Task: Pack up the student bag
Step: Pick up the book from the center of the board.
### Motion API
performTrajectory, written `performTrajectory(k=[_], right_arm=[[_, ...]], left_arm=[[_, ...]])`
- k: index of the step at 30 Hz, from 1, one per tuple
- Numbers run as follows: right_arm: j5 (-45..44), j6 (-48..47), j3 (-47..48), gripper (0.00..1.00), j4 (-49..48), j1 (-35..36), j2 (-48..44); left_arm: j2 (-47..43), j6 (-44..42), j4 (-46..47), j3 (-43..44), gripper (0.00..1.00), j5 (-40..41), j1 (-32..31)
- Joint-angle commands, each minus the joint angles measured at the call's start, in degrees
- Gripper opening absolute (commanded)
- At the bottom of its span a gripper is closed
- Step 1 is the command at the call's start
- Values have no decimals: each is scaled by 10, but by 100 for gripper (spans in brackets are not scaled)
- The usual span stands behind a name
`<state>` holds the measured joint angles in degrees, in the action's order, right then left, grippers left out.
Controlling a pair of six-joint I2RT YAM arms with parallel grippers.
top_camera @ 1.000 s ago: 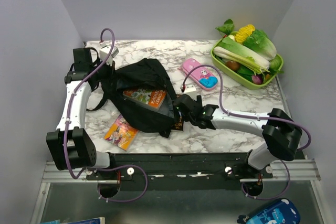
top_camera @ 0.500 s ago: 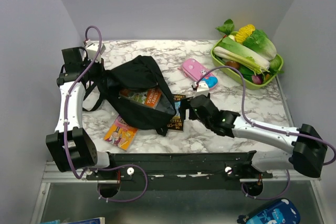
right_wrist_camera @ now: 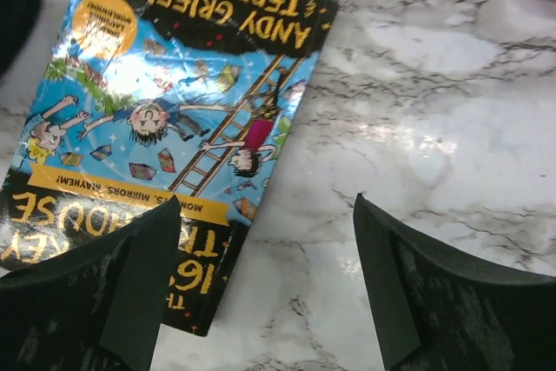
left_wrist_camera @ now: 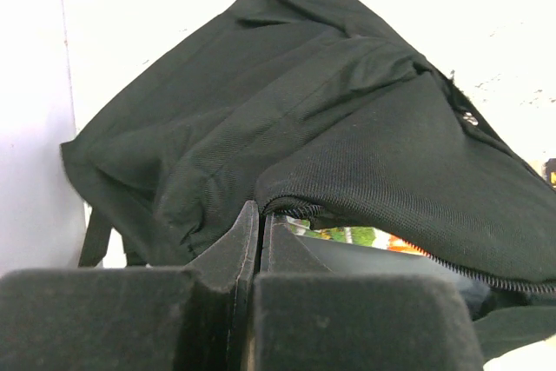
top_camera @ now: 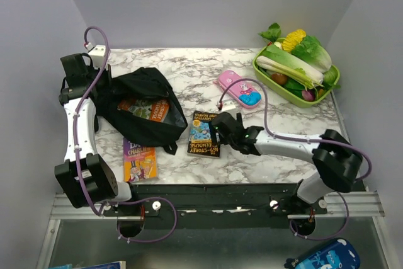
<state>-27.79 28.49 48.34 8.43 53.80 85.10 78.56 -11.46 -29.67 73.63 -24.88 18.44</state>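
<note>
Marble-patterned tabletop [top_camera: 189,67] carries the student bag [top_camera: 141,102], a black soft fabric backpack lying in the upper left of the overhead view. Its mouth is open, with an orange-covered book [top_camera: 148,109] showing inside. On the hem of that opening the left gripper [left_wrist_camera: 259,215] has its fingers pressed together.

Just right of the bag a glossy black-and-blue paperback [top_camera: 203,133] lies flat on the stone. Over its corner the right gripper [right_wrist_camera: 265,206] hangs spread, holding nothing.

Likely trouble is the slick, flat cover. It offers no edge, so closing fingers may skid it away. The thin pinch on the hem could also slip and let the mouth collapse.
</note>
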Motion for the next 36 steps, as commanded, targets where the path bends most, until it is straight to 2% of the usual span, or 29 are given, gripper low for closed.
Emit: performTrajectory(k=[1,11,18,23,27,29,32,36], right_arm=[[-19,-9,74,91,26,36,81],[-47,-14,210,94,56,87,197],[-69,19,248,94,111,98,277],[-92,51,208,89,132,97,273],[-89,77,143,83,142,97,232],[-91,94,112,81,154,97,220],[-99,108,88,81,179,98,198],[-118,106,92,87,203,98,180]], left_arm=[[-35,36,23,16,0,-55,5],[-39,20,13,-14,0,-70,5],[-43,9,8,-20,0,-78,5],[-33,-8,-16,-16,0,-137,-3],[-18,-58,-82,-17,0,-194,-45],[-13,-93,-108,-21,0,-207,-88],[-18,-116,-126,-46,0,-212,-146],[-25,-114,-124,-69,0,-222,-175]])
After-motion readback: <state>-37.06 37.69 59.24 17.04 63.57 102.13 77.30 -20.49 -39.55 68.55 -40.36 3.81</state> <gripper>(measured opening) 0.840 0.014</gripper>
